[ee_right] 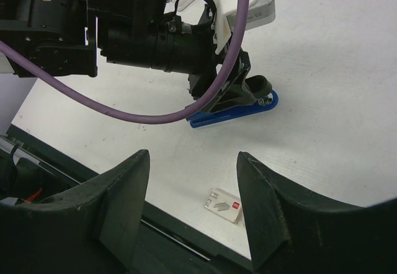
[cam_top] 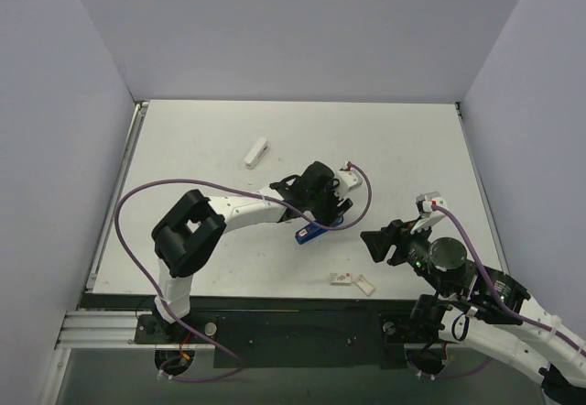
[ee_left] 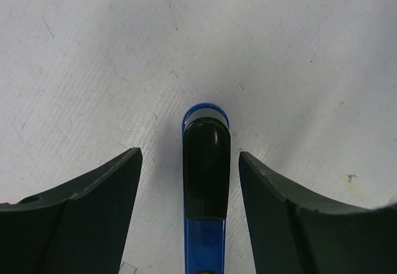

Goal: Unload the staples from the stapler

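Idling nearest, at about 5 o'clock on the desk (cam_top: 265, 268), with the right tool (ee_right: 193, 157) spread wide, gripping nothing and aiming toward 10 o'clock at the work. Passing, just at 8 o'clock of that tool by the desk's front edge, a small pale box with a red mark (cam_top: 341, 279) and a pale scrap (cam_top: 364, 284) right beside it; not managing to tell whether either is holding loose staples. Reaching in at mid-desk with the left tool (ee_left: 189, 156), opened wide and straddling the blue stapler (ee_left: 206, 175); showing bare desk between its fingers (ee_left: 99, 212) and the stapler's flanks in the wrist view, so clamping nothing yet. Lying lengthwise in that gap, black lid uppermost, rounded nose pointing to 12 o'clock in that view and tail running off at 6. Judging this to be the opening step: getting hold of the stapler, lid seemingly down, with no staples made out anywhere outside it and so presumably sitting hidden inside. Calling next for closing evenly on both flanks without skidding the stapler across the desk, then pinning it while bringing the right tool in from 4 o'clock to raise the lid. Leaving untouched, farthest out at about 11 o'clock and well apart, a white stapler (cam_top: 256, 152).
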Tool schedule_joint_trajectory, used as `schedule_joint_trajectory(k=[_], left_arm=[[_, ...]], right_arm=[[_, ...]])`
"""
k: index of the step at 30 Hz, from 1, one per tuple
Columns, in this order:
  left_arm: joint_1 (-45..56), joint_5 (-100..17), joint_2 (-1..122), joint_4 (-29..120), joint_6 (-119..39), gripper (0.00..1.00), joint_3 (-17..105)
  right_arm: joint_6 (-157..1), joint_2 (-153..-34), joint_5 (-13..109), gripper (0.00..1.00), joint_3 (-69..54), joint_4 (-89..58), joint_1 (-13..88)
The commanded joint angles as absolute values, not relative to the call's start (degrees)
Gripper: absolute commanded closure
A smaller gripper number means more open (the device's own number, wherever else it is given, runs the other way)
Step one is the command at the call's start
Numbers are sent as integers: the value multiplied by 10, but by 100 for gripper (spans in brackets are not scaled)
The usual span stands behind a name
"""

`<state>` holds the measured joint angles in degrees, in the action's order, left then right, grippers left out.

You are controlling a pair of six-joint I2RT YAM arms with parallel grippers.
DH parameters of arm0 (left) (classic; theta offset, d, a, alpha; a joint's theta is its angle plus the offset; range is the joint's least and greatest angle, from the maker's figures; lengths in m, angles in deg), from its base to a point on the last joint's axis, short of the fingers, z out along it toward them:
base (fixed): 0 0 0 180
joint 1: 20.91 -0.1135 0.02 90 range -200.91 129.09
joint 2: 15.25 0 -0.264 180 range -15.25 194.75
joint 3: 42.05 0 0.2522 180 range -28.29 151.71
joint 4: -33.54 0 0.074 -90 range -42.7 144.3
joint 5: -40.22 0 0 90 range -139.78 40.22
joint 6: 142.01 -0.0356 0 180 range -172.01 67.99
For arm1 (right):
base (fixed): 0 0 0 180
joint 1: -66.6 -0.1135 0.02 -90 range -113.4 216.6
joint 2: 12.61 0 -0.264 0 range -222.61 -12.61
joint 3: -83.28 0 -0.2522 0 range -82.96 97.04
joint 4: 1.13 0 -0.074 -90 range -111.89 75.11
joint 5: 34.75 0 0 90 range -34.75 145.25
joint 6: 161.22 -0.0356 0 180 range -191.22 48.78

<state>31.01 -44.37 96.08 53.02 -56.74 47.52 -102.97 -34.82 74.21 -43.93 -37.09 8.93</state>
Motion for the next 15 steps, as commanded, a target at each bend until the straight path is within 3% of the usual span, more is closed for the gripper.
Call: schedule_joint_trajectory(k=[1,13,15], left_arm=[[309,-439,965,530,-577,27,500],[313,-448,981,530,-585,34,503],[313,-449,981,528,-586,42,503]], right_arm=[[-1027,-350,744,46,-431,-371,93],[-1030,-359,743,46,-433,-370,92],[-1030,-359,742,46,-433,-369,92]])
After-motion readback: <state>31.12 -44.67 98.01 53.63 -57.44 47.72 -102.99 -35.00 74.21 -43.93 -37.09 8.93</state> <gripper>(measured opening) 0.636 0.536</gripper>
